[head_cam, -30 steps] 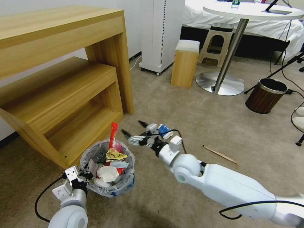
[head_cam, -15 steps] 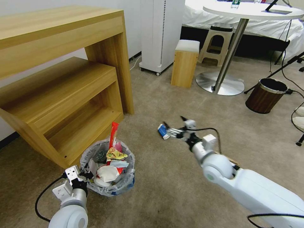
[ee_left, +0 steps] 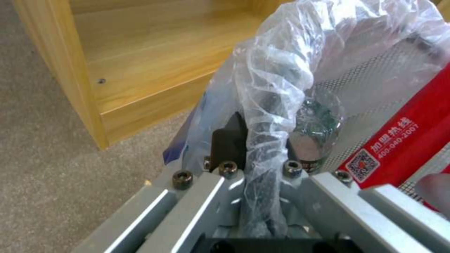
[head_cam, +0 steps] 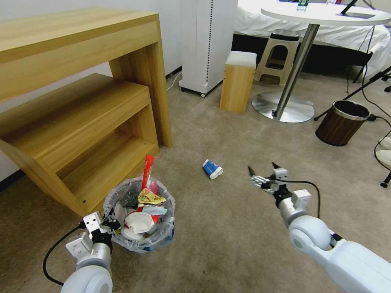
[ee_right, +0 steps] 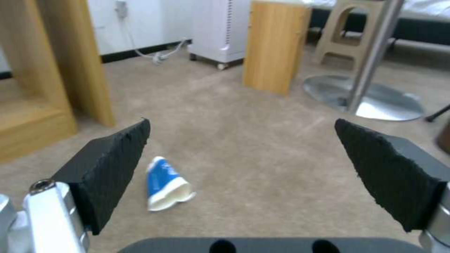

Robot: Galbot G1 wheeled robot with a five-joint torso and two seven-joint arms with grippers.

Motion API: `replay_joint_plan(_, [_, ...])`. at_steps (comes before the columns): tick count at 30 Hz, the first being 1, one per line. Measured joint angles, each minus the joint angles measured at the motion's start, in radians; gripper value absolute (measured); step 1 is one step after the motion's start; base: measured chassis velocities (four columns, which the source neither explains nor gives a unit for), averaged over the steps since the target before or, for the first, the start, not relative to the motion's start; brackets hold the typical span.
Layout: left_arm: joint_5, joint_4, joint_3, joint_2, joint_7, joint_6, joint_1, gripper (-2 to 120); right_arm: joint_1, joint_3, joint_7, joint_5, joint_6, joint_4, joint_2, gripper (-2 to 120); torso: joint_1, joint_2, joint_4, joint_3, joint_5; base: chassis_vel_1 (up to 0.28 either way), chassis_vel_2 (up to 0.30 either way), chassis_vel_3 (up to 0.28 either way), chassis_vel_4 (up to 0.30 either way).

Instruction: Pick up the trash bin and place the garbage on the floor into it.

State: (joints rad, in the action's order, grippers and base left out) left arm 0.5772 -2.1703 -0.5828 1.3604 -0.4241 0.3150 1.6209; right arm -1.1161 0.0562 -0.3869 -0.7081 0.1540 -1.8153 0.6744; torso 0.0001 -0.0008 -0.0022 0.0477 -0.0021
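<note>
Left gripper [head_cam: 106,226] is clamping the trash bin [head_cam: 140,219] rim, lower left. Right gripper [head_cam: 262,172] is hovering wide open, empty, centre-right; blue-white cup [head_cam: 212,169] is lying on floor [head_cam: 228,228].

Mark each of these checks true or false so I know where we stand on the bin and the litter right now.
1. The left claw is shut on the rim of the trash bin. True.
2. The right claw is holding the blue-white paper cup. False: the claw is open and empty, and the cup lies crushed on the floor, apart from it.
3. The trash bin is empty. False: it already holds litter, with a red wrapper sticking up out of it.
4. The brown wood-grain bin stands beside the round table's metal base. True.
5. The trash bin sits on the lower shelf of the wooden unit. False: it is in front of the unit.
</note>
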Motion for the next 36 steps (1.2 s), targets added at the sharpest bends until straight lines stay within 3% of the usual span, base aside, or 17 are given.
replay_joint_plan(12, [-0.012,-0.043,0.0,-0.015,0.006,-0.001,0.035,1,-0.183,0.2,0.045,0.133,0.059,-0.018,0.036,97,0.0,0.0,0.0001,0.0,0.0,0.0,0.0,0.0,0.0])
replay_joint_plan(36, [-0.016,-0.066,0.011,-0.03,0.008,-0.003,0.055,1,-0.282,0.317,0.096,0.238,0.112,-0.015,0.076,97,0.0,0.0,0.0,0.0,0.0,-0.025,-0.022,-0.022,-0.023])
